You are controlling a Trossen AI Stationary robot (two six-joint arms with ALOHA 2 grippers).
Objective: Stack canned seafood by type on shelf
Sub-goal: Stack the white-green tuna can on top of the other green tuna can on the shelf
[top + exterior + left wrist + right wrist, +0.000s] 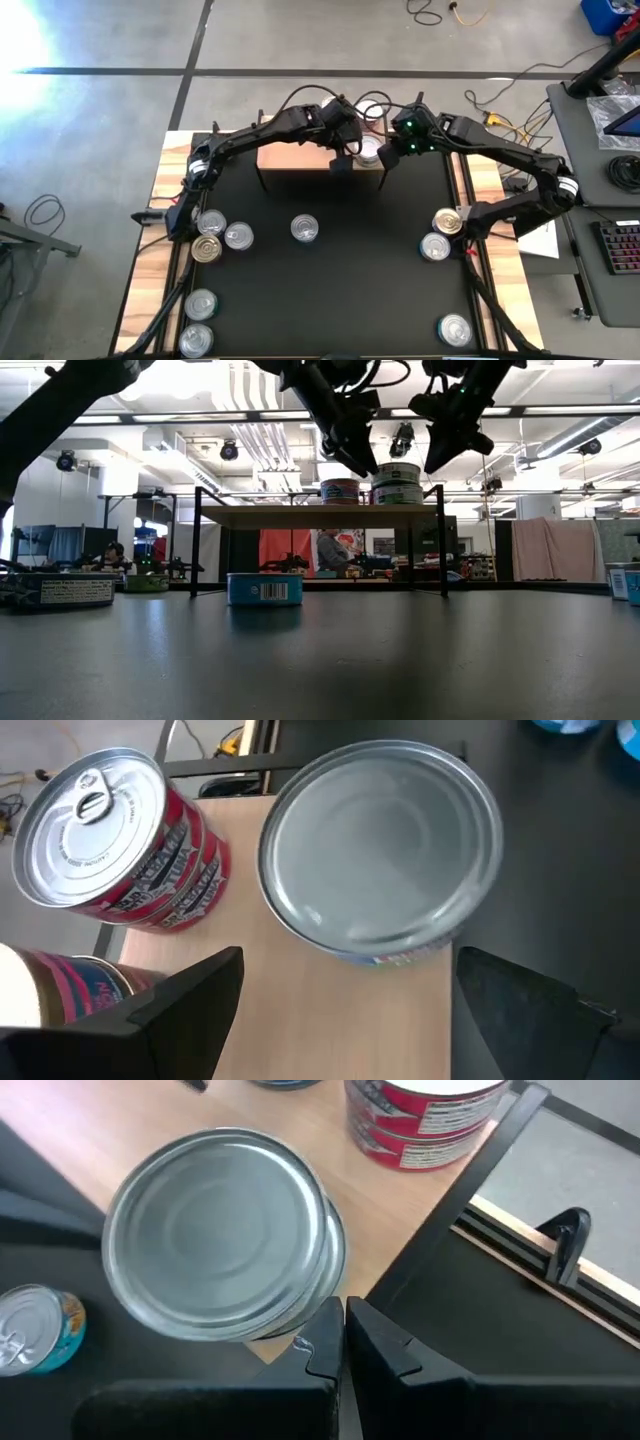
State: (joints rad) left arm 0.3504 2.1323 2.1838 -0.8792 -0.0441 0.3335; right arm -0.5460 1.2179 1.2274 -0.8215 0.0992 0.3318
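Note:
The shelf (295, 160), a light-wood board on black legs, stands at the far edge of the black mat. On its right end sit a stack of red-labelled cans (110, 840) and a silver-lidded stack (397, 482); its top can (380, 850) lies at the board's corner. My left gripper (345, 1010) hangs open just to the left of that can, touching nothing. My right gripper (345, 1340) is shut and hovers close beside the same can (225, 1230), off the shelf's right end (437, 460); the low view shows a small gap between them.
Loose cans lie on the mat: one in the middle (305, 228), several along the left side (210, 222) (200, 302), and three on the right (448, 221) (435, 246) (455, 330). A pink-labelled can (50, 990) also sits on the shelf.

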